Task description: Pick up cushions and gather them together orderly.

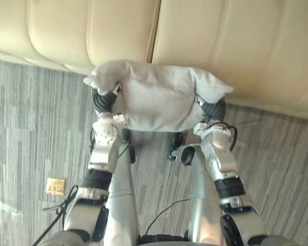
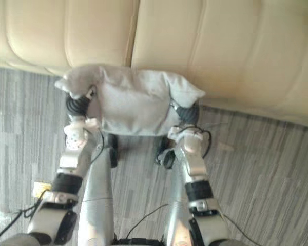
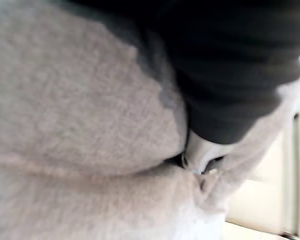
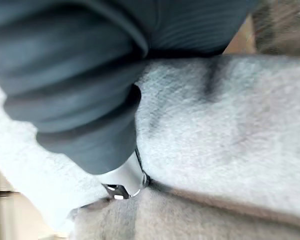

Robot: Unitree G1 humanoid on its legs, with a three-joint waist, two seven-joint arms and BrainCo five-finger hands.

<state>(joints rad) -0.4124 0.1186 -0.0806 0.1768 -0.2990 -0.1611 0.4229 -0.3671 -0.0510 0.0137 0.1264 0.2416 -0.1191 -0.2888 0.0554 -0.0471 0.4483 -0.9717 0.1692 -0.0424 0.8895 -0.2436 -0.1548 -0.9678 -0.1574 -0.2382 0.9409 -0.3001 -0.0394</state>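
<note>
The left robot hand (image 1: 103, 100) sits at the left end of one light grey, plump fabric cushion (image 1: 156, 100). Its dark ribbed cover is pressed against the cloth just under the cushion's pointed left corner. In the left wrist view one silver finger (image 3: 197, 152) sinks into a deep fold of the grey fabric and the others are hidden. I cannot tell whether this robot hand is clenched round the cloth or only pushing flat against it.

The right robot hand (image 1: 214, 109) meets the cushion's right end in the same manner, below its right corner. The right wrist view shows one silver finger (image 4: 122, 180) buried in a crease beside the dark cover, and here too the grip cannot be told. The two robot hands carry the single cushion between them, one at each end, clear of the floor, with its long side lying about level.

Beyond the cushion stands one cream, padded sofa (image 1: 220, 46). Two of its sections show, parted by one seam (image 1: 154, 31) that runs down to the cushion's top edge. The cushion hangs across the sofa's front edge.

One grey, striped carpet floor (image 1: 31, 128) lies below. On it, just left of the left arm, lies one small yellow square object (image 1: 55, 186); what it is cannot be told.
</note>
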